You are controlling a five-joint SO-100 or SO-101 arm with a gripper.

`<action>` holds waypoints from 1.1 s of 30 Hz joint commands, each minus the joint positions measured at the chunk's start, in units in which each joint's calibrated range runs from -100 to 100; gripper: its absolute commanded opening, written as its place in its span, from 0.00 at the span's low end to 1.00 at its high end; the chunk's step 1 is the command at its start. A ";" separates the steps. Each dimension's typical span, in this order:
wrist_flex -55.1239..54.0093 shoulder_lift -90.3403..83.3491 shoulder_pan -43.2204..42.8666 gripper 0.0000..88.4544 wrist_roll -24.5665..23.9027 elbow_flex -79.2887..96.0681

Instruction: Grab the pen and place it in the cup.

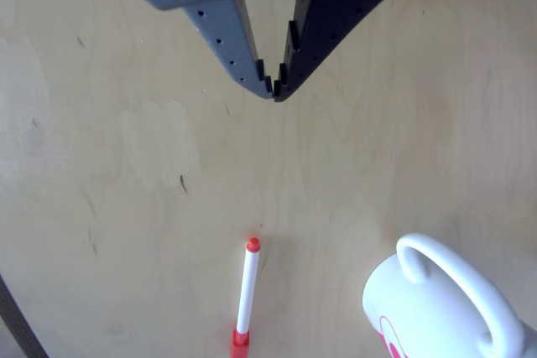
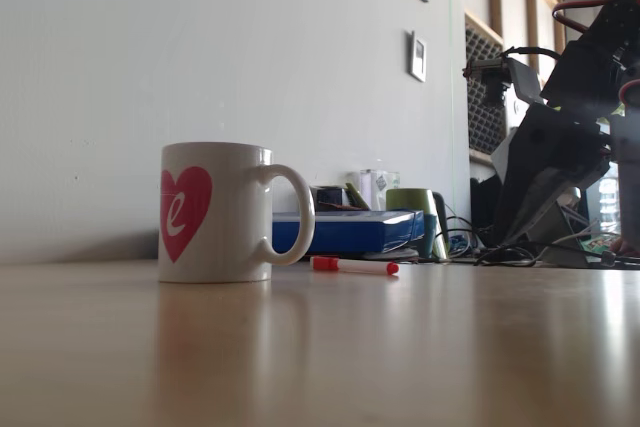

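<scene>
White pen (image 1: pixel 247 295) w/ red tip, flat on table (image 1: pixel 126 207).

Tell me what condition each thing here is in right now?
pen: lying flat on the table, capped, untouched.
cup: standing upright, handle toward the pen, nothing seen sticking out.
gripper: above the table, fingertips together, holding nothing.
table: wooden, lightly scuffed.

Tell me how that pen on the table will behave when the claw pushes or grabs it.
The pen is slim and round and lies flat on the smooth table, so a sideways nudge would probably roll it. It looks straight and stiff, likely light. Its narrow barrel may slip unless the claw closes squarely across it.
</scene>
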 commanded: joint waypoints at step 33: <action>-7.18 7.53 0.23 0.01 -0.32 -3.63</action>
